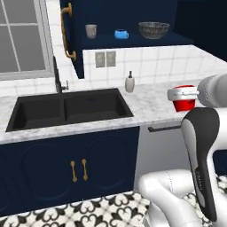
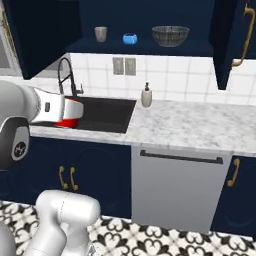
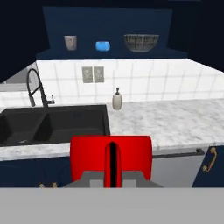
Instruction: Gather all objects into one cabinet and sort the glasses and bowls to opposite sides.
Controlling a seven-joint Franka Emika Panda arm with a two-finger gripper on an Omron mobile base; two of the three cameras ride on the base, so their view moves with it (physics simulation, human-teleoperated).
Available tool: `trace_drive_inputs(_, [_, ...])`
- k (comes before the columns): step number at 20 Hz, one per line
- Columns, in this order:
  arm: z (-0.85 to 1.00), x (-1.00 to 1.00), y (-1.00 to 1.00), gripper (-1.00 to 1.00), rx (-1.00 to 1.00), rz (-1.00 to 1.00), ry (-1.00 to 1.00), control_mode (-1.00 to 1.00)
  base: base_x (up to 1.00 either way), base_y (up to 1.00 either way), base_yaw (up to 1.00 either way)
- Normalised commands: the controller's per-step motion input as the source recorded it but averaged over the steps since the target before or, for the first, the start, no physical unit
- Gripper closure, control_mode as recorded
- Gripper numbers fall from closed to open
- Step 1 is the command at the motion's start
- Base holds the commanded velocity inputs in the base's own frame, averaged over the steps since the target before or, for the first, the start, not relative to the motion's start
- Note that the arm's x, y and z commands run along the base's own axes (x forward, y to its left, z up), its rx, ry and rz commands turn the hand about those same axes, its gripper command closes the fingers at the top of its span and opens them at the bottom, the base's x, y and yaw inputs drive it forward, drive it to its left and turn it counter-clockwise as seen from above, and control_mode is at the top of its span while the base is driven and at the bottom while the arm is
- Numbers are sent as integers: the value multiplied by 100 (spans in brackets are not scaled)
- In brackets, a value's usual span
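Observation:
My gripper [image 1: 182, 94] is shut on the red cup [image 1: 184, 103], which it holds in the air in front of the marble counter. In the hand view the red cup [image 3: 131, 156] sits low in the middle, with its dark handle down its front. From the right base, the red cup [image 2: 70, 117] juts out of the white hand. The navy cabinet [image 1: 133, 41] stands open above the counter. On its shelf, from left to right, stand a beige-grey cup [image 1: 91, 31], a blue mug [image 1: 121, 34] and a wide dark bowl [image 1: 154, 29].
A cream soap dispenser [image 1: 129, 83] stands on the counter against the tiled wall. The black double sink [image 1: 66, 108] and its faucet [image 2: 64, 75] lie to the left. An open cabinet door with a brass handle [image 1: 66, 31] hangs left of the shelf.

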Motion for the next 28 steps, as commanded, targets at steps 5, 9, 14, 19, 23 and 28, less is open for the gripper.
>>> trace_drive_inputs(5, [0, 0, 0, 100, 0, 0, 0, 100, 77, 11, -2])
trace_drive_inputs(9, [0, 0, 0, 100, 0, 0, 0, 100, 57, -28, -9])
trace_drive_inputs(14, [0, 0, 0, 100, 0, 0, 0, 100, 66, -16, -5])
trace_drive_inputs(19, [0, 0, 0, 100, 0, 0, 0, 100, 61, -11, -1])
trace_drive_inputs(23, [0, 0, 0, 100, 0, 0, 0, 100, 38, 0, 0])
trace_drive_inputs(28, [0, 0, 0, 100, 0, 0, 0, 100, 0, 0, 0])
